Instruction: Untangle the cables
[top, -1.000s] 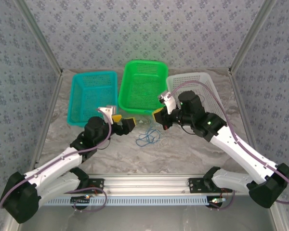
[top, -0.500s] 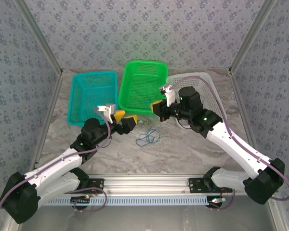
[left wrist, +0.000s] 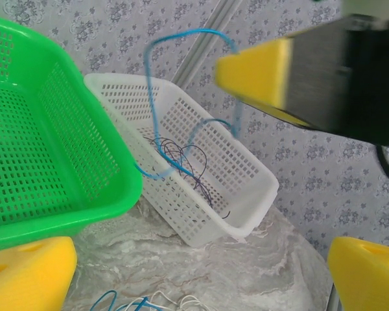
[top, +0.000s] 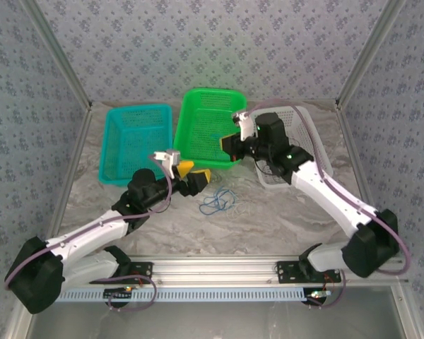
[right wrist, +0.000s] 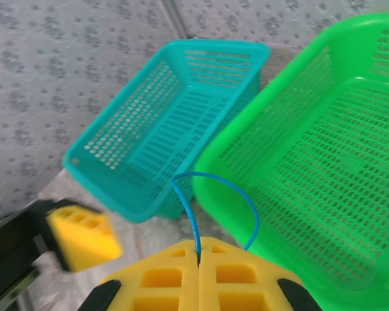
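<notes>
Three baskets sit on the counter (top: 268, 219): a teal basket (top: 138, 108), a green basket (top: 208, 99) and a white basket (left wrist: 240, 162). The right claw (right wrist: 198, 246) hangs over the green basket's edge. It is pressed together, pinching a blue cable (left wrist: 149, 103) that loops out from its tips. Below that claw, a dark cable (left wrist: 181, 155) shows against the white basket; it lies inside. The left claw (top: 194, 174) is spread wide and holds nothing. Just beside it lies a small heap of cable (top: 215, 203), blue and pale. There are two claws and three cable colours.

Bright, even light with soft shadows; close foreground blurs.
</notes>
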`<state>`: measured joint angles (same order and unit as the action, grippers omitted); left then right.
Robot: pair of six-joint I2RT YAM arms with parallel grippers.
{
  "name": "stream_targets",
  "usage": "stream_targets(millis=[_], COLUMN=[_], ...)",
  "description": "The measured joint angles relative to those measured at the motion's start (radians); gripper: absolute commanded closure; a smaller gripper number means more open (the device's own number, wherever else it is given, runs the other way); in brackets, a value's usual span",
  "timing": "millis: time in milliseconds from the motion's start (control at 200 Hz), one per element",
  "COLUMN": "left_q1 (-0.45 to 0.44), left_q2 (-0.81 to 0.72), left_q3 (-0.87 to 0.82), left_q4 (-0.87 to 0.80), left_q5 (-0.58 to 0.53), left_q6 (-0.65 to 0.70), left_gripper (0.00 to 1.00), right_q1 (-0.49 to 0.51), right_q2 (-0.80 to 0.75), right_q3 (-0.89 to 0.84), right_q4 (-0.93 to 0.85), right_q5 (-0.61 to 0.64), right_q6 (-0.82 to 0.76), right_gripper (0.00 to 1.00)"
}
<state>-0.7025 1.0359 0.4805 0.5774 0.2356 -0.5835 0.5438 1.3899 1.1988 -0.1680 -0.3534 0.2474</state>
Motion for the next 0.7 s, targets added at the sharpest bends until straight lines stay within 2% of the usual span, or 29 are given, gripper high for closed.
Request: stream_targets(millis=[150,275,470,610,700], left_q1=[0.000,0.000,0.011,0.068,0.079], left_q2=[-0.017,-0.075,-0.166,-0.112,-0.047], left_q3=[0.000,-0.003,-0.050,-0.049,0.000], left_q4=[-0.037,-0.092,-0.109,-0.085,-0.129], left_q5=[-0.018,-0.067,-0.141,-0.130,-0.118], left_q6=[0.008,0.023,0.023,-0.029,-0.025], left_gripper=[0.01,0.01,0.01,0.00,0.01], right_q1=[-0.063,-0.084,-0.052,-0.025,-0.010], right_q2=[0.179,0.264,0.264,0.224,0.181], right_q3=[0.102,0.126,0.130,0.110,0.092], right_q4=[0.000,0.002,0.023,0.079,0.116], right_q5=[-0.005,-0.030,-0.084,-0.125,-0.165], right_q6=[0.019,0.032,0.042,0.063,0.083], right_gripper=[1.00,1.00,1.00,1.00,1.00])
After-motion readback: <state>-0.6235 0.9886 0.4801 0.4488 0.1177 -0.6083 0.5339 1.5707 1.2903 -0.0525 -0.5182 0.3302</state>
